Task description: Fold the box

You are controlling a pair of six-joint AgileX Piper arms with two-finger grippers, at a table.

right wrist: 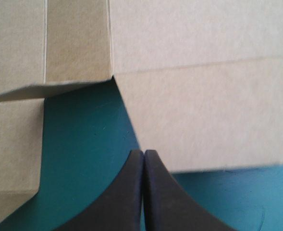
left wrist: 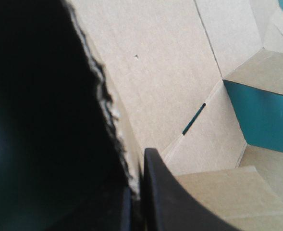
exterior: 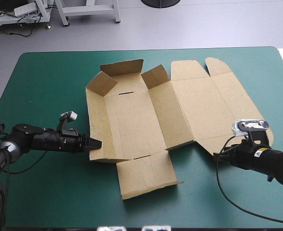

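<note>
Clamped on the box's point(exterior: 131, 113) left wall, the left hand point(exterior: 96, 143) should fold along the crease; the right hand point(right wrist: 143, 154) sits closed, empty.

Box point(exterior: 131, 120): matt brown board, cut edge rough. Table cover point(exterior: 45, 77): smooth, matt teal-green.

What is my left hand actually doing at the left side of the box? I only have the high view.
Observer: The left hand is shut on the box; the wall's rough cut edge sits between its fingers.
Operator: And the right hand, hidden under its camera?
Observer: The right hand is shut with nothing visible between its fingers, its tip at a corner of the lid flap.
</note>
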